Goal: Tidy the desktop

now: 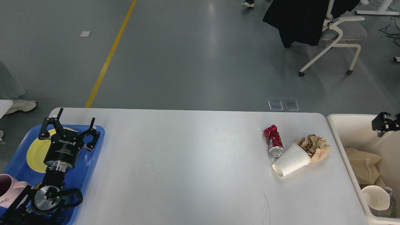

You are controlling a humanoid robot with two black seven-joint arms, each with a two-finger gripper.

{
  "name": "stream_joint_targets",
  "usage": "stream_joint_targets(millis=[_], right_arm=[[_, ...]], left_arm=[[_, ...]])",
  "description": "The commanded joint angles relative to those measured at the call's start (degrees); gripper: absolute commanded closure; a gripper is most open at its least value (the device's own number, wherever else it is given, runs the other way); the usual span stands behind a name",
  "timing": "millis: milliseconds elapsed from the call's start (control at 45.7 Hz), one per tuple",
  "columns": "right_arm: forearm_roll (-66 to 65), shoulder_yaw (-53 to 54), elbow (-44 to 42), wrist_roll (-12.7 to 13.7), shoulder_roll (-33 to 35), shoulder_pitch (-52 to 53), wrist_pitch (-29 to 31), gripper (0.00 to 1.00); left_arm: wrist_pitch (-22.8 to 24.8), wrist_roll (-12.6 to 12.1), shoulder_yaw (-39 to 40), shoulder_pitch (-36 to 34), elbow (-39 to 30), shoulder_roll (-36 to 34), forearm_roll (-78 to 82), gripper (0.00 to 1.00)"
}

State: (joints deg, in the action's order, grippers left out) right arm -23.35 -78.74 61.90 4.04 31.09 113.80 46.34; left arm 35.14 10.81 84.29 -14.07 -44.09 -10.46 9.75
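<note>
The white desktop (187,162) fills the lower view. On its right part lie a crushed red can (273,140), a white paper cup (291,160) on its side and a crumpled brown paper wad (315,147), all touching. My left gripper (72,122) is open and empty above the blue tray (93,147) at the left. My right gripper (385,122) shows only partly at the right edge, above the cream bin (347,131); its fingers cannot be told apart.
The tray holds a yellow plate (35,153) and a pink mug (7,187). The bin holds brown paper (364,165) and a white cup (376,197). A chair with a black coat (300,18) stands on the floor behind.
</note>
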Motion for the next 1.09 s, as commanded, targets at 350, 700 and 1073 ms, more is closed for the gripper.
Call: stream_joint_targets(millis=[350, 700, 1073], right_arm=[[7.97, -6.08, 32.84, -0.87, -8.67, 31.65, 2.17, 0.01], [7.97, -5.64, 33.29, -1.23, -9.55, 32.1, 1.47, 0.01], [24.03, -1.6, 24.51, -1.14, -10.26, 8.83, -16.63, 0.01]], left_arm=[[-0.08, 0.09, 0.09, 0.01, 0.06, -0.09, -0.08, 0.04], [-0.08, 0.09, 0.0, 0.01, 0.06, -0.09, 0.0, 0.04], [0.01, 0.09, 0.0, 0.01, 0.06, 0.0, 0.0, 0.04]])
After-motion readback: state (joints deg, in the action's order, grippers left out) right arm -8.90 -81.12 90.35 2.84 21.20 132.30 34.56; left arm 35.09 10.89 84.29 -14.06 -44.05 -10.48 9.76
